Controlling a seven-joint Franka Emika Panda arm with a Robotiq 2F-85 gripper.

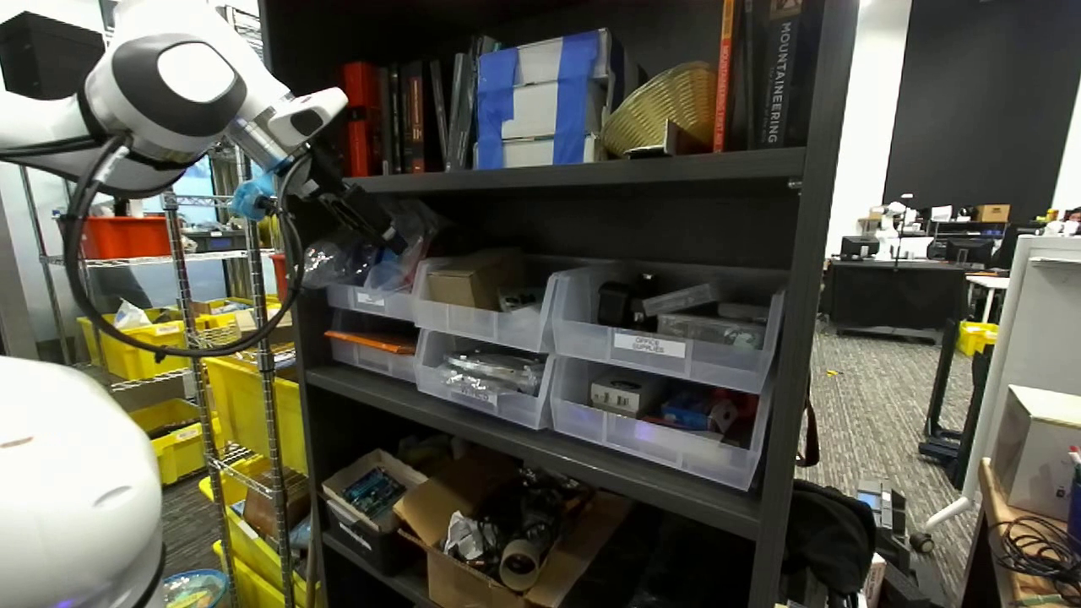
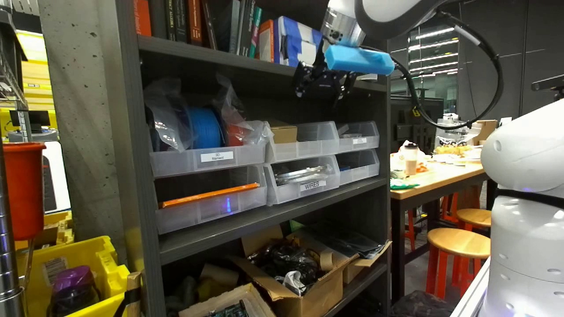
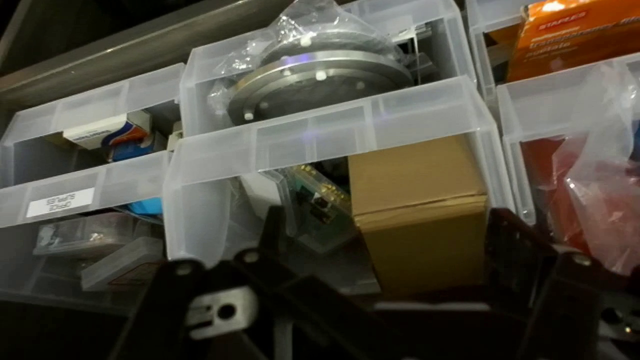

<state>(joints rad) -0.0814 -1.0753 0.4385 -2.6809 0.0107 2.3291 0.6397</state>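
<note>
While the gripper (image 2: 319, 96) hung above and out in front of the brown cardboard box (image 3: 420, 220), its jaws stood wide apart, clamped on nothing. The wrist view framed the box between the fingers, but an exterior view showed a gap, so no contact was visible. Box sat in the upper middle bin (image 1: 481, 323); right beside it in there lay a green circuit board (image 3: 320, 212), apparently cased. Progress, my read: reach partly made, no grip yet, nothing lifted, box in its bin.

Neighbours: on one side of the box, the filament bin (image 2: 176, 165) with a blue spool (image 2: 205, 127); on the other, the office supplies bin (image 1: 726, 363). Under the box was the wires bin (image 2: 286, 193); diagonally below the box, an orange Staples packet (image 3: 575, 40). The surface beneath them all was a dark shelf (image 2: 273, 221), material hard to tell. One level above the box stood books (image 1: 414, 118) and a wicker basket (image 1: 663, 105); one level below, an open carton (image 1: 473, 583), cluttered inside.

Room: on the filament side of the box, farther off, were yellow tubs (image 1: 241, 405) and a concrete pillar (image 2: 79, 132). On its office-supplies side, well apart, were a wooden table (image 2: 434, 180) with orange-legged stools (image 2: 458, 243) and a stretch of grey carpet (image 1: 870, 422).
</note>
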